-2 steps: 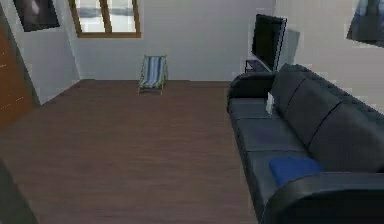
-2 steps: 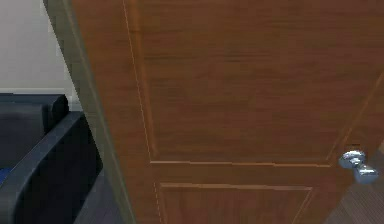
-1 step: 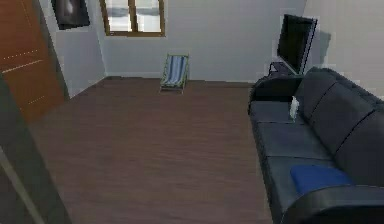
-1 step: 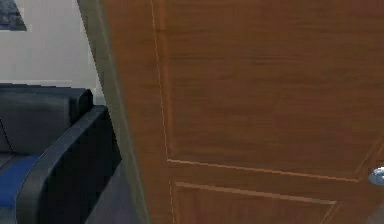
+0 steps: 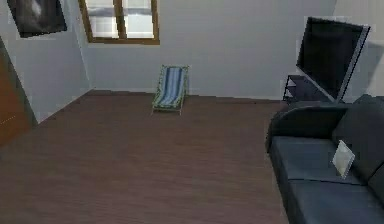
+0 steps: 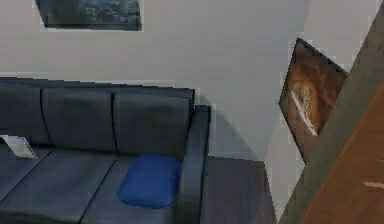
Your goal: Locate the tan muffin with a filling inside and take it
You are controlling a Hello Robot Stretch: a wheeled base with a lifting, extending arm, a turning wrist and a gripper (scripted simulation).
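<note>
Ahead of me the brown wooden floor (image 5: 130,160) runs to a pale wall, where a striped deck chair (image 5: 171,88) leans at 12 o'clock. A wood-framed window (image 5: 120,18) sits at 11 o'clock and a dark wall picture (image 5: 36,15) at 10. At 2 o'clock a television (image 5: 330,55) stands on a low dark stand (image 5: 300,90). A dark grey sofa (image 5: 320,165) lies at 4 o'clock, with a small white thing (image 5: 343,158) on its seat.

In the arm side view the sofa (image 6: 90,120) has a blue cushion (image 6: 150,181) at 6 o'clock, and a brown framed picture (image 6: 312,95) hangs at 3. I cannot tell the gripper's state, nor where the muffin is.
</note>
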